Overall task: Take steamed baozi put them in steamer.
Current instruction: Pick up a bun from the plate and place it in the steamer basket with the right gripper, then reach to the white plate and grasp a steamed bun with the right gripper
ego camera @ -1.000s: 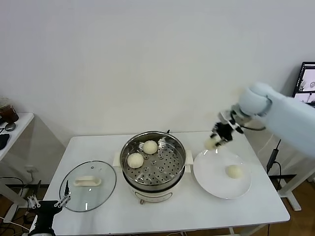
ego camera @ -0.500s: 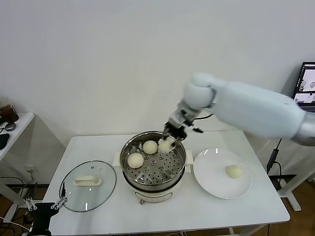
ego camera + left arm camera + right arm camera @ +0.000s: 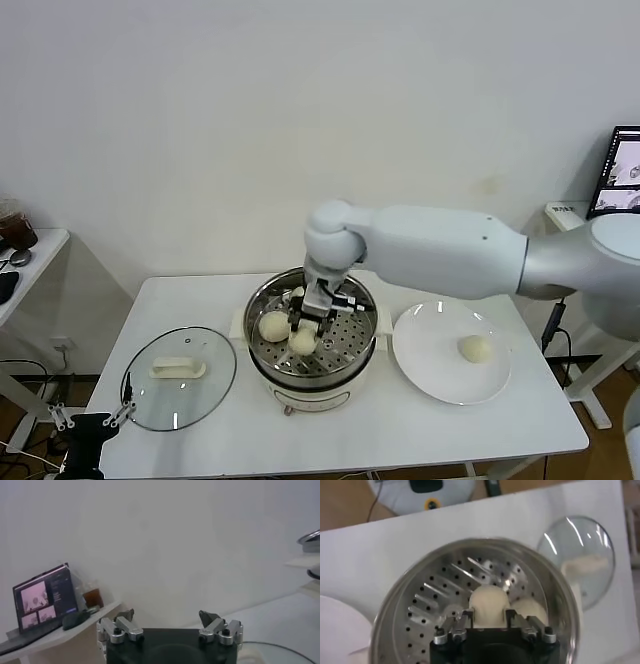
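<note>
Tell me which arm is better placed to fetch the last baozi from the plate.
Right. The right gripper is over the steamer, beside the plate holding the last baozi. The left gripper hangs open off the table's near left corner.

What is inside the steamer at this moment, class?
In the steamer, on its perforated tray: one baozi lying free, another between the right gripper jaws. A third shows only partly, behind the gripper; the arm covers the tray's back.

A smooth, pale grey-white right arm (image 3: 450, 250) with a rounded ball-like joint tapers into a black right tool (image 3: 318, 305) with silver, screw-studded finger links, and the left tool (image 3: 170, 626) shows that same black body and silver links.
</note>
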Available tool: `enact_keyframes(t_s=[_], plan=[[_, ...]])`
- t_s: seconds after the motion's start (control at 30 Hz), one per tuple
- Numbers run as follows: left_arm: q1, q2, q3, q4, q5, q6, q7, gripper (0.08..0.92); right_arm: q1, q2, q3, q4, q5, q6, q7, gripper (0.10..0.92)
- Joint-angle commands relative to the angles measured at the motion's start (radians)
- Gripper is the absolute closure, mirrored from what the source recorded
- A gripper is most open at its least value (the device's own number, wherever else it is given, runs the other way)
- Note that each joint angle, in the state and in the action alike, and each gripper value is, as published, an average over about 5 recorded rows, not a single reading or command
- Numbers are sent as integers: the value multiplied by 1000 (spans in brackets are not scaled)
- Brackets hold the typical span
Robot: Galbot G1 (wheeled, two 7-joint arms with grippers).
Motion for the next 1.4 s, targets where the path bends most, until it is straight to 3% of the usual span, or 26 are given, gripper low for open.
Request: enact_keyframes(t_s=[0.03, 0.47, 0.83, 0.97, 1.13, 1.27, 1.4], plan=[[1, -1, 0, 5, 1, -2, -1, 177, -38, 41, -42, 11, -70, 132, -8, 565], [-8, -4, 2, 13, 2, -4, -3, 177, -53, 0, -18, -13, -95, 133, -10, 535], [-13, 1, 2, 14, 0, -4, -2, 177, 35, -93, 114, -26, -14, 79, -12, 253], [-19, 4, 4, 14, -1, -5, -3, 177, 68, -200, 131, -8, 97, -62, -27, 207], [-22, 11, 6, 10, -1, -8, -3, 177, 70, -371, 126, 34, 184, -368, -62, 203], [-25, 18, 12, 9, 1, -7, -2, 177, 21, -499, 152, 38, 164, -563, -66, 203], [-31, 23, 21, 12, 3, -7, -2, 177, -68, -609, 201, 33, 102, -650, -63, 203]])
